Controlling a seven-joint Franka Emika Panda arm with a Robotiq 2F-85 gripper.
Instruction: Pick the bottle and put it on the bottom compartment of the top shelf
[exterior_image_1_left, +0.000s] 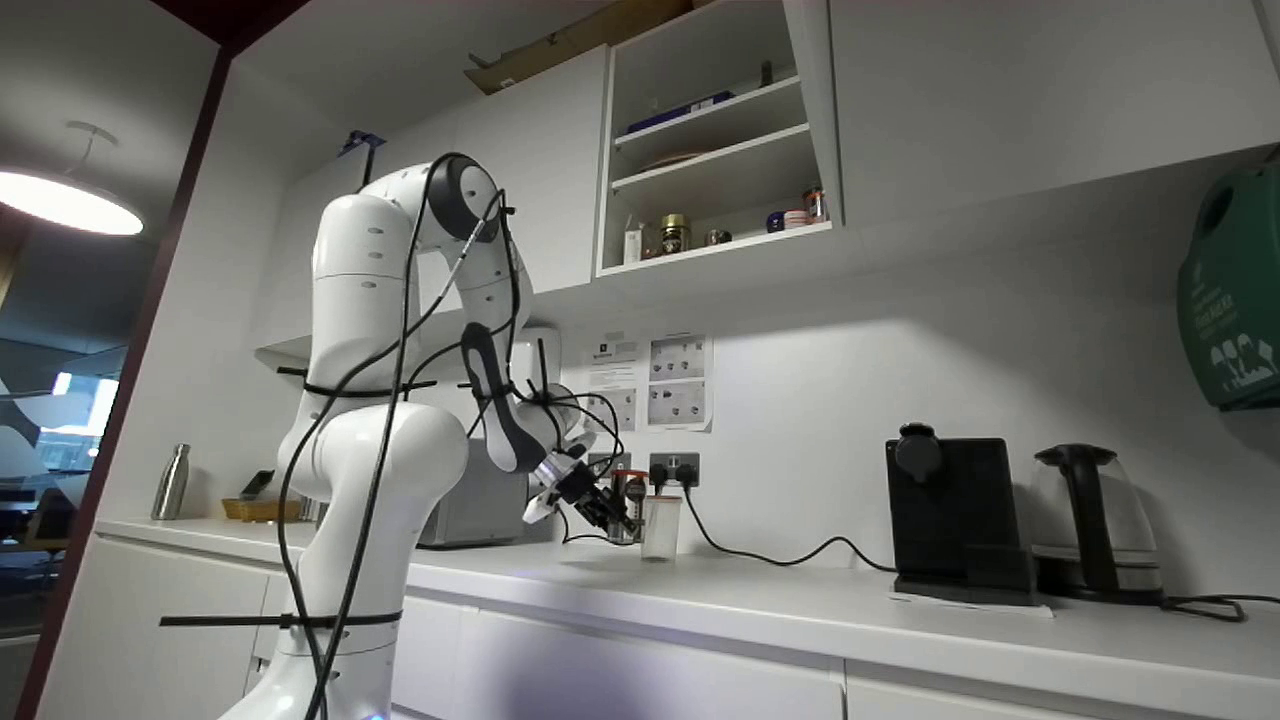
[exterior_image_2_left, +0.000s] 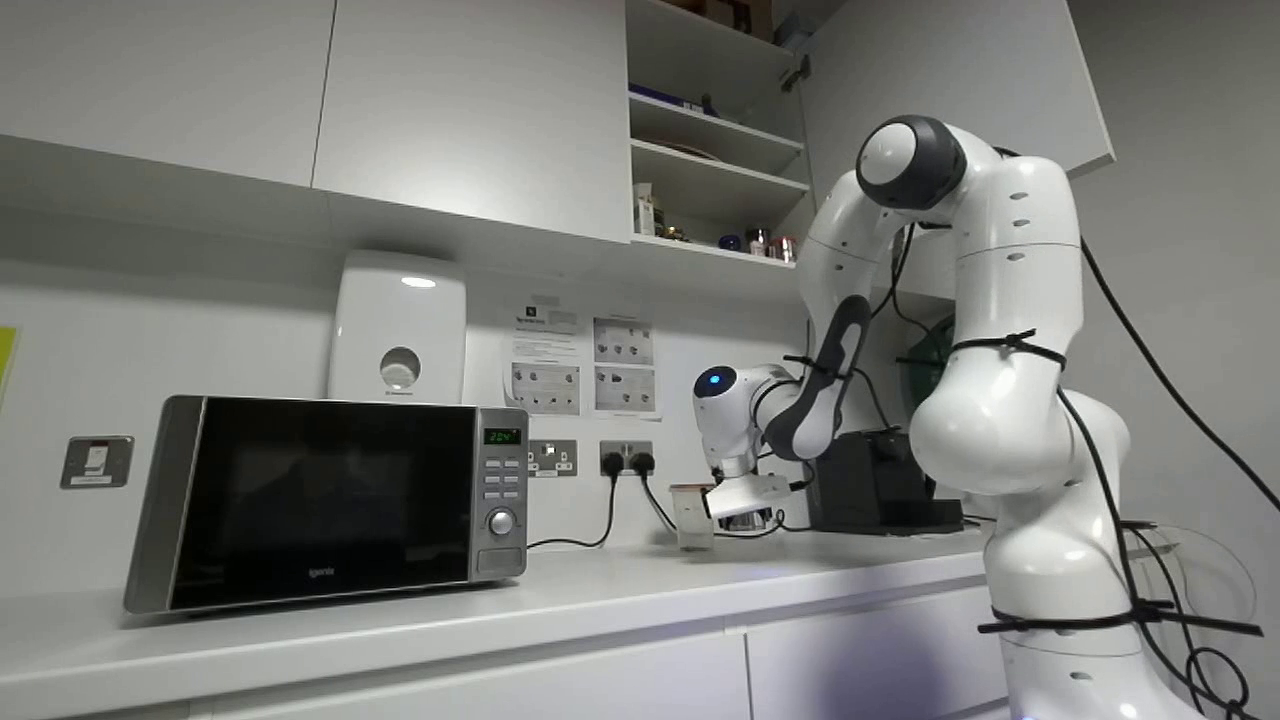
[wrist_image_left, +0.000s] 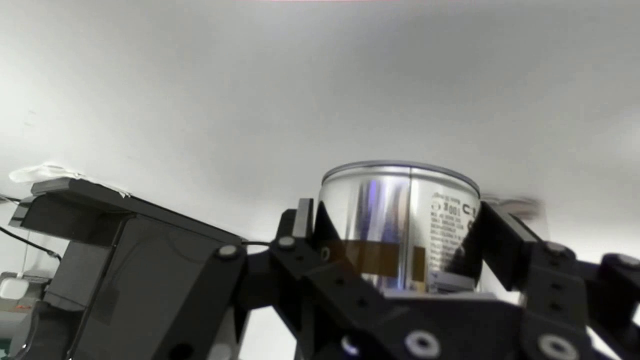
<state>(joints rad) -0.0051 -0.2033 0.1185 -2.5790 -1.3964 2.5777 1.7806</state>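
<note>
Pinching a metal can (wrist_image_left: 400, 225)
Both fingers (wrist_image_left: 505, 245) press its sides; near it, a lidded container (exterior_image_1_left: 660, 530) stands on the surface (exterior_image_1_left: 760, 592).

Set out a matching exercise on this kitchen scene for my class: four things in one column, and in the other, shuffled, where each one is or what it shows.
Things
1. metal can
2. kettle
3. microwave
4. gold-lidded jar

Places and states
A. has green digits lit on its front
B. on the lowest level of the open cabinet
C. gripped between the fingers
D. standing beside the black coffee machine

Right pairs: 1-C; 2-D; 3-A; 4-B
</note>
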